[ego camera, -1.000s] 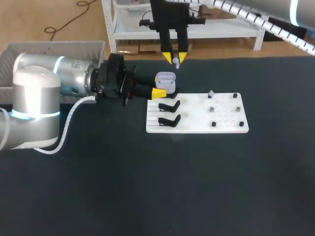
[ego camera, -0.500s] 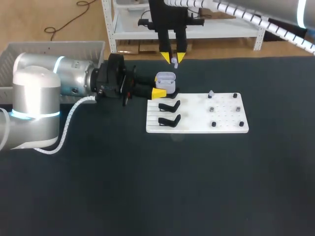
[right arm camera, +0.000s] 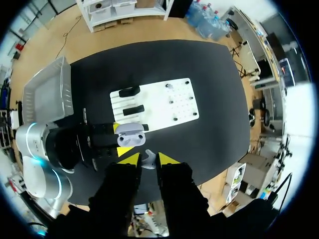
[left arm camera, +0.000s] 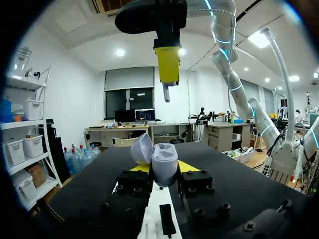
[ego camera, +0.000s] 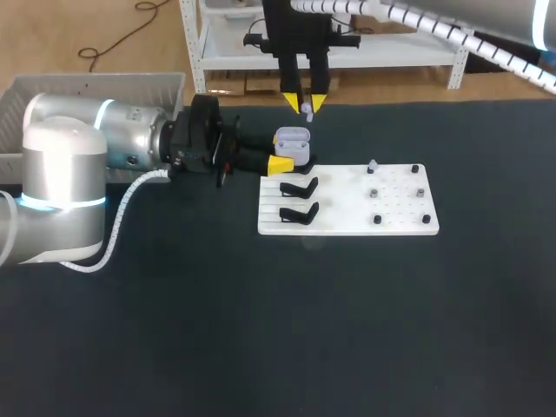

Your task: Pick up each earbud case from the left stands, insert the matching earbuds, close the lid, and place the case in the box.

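Earbud case [ego camera: 293, 142], lid open, sits clamped in the left gripper [ego camera: 291, 156] at the far left corner of the white board [ego camera: 347, 228]; above it, the right gripper [ego camera: 305, 103] pinches a white earbud [ego camera: 308, 109].

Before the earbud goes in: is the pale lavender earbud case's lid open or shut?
Open: the pale lavender earbud case has its lid tilted back, hollow showing.

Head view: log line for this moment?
left gripper shut on case, lid open | right gripper shut on earbud above case | earbud not yet inserted
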Action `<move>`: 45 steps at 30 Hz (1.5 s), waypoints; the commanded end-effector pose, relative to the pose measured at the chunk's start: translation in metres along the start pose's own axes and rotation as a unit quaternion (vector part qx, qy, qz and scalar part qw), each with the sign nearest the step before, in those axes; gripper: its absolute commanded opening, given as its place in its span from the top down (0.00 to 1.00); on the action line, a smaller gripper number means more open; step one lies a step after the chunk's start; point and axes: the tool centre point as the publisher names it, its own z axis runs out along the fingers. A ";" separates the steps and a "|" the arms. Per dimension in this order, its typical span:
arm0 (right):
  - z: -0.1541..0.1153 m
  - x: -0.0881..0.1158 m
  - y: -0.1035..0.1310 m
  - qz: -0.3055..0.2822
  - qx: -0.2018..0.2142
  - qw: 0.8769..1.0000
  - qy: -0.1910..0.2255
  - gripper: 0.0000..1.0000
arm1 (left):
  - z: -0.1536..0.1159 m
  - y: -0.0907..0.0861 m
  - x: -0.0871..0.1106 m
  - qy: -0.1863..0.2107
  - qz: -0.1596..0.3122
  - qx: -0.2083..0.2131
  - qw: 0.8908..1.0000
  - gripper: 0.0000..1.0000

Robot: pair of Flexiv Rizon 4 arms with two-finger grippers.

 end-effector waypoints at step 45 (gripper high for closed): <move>0.041 -0.001 0.020 0.090 0.048 0.995 -0.018 1.00 | 0.000 0.001 0.000 0.001 0.000 0.002 1.000 1.00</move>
